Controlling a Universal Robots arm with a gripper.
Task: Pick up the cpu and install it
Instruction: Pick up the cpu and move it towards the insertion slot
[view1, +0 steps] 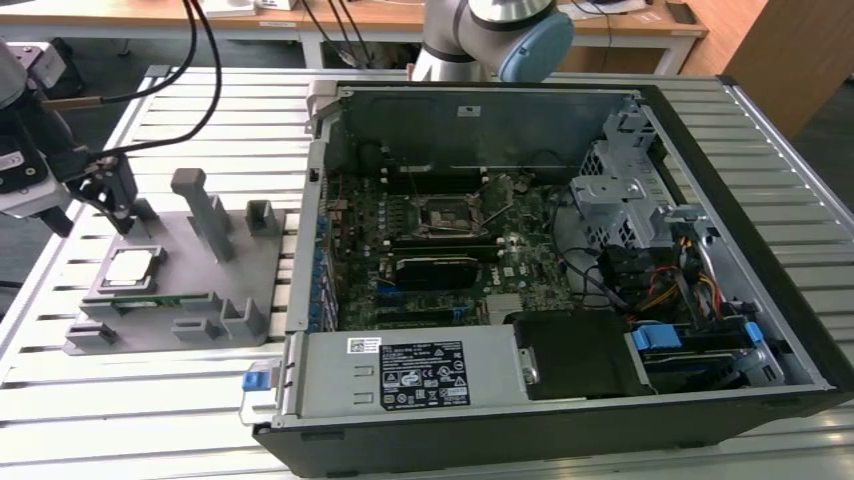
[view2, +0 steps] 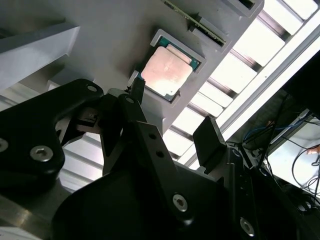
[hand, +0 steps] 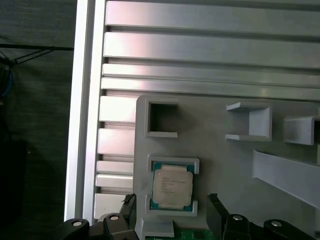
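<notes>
**Figure: work surface at the sampled moment, largest item first.**

- The slatted metal table (view1: 160, 400) carried everything.
- The open computer case (view1: 534, 445) lay on its side, its motherboard exposed. The empty black socket (view1: 445, 213) sat near the board's centre.
- A grey parts holder (view1: 187, 290) rested on the table at 9 o'clock from the case in the exterior view (that is, toward the exterior view's left).
- The gripper (view1: 96, 215) hung over the holder at 12 o'clock from the cpu's pocket in that view. Its black fingers (hand: 127, 207) stood apart and gripped nothing. In both wrist views one finger stood to each side of the chip, clear of it.
- The cpu (view1: 130, 268) lay flat in its square pocket on the holder with the silver top facing up. It was well apart from the socket. It also appeared in the first wrist view (hand: 172, 187) and the second wrist view (view2: 167, 72).
- A narrow green memory stick (view1: 147, 303) lay just beside the cpu's pocket, at 6 o'clock from it in the exterior view.
</notes>
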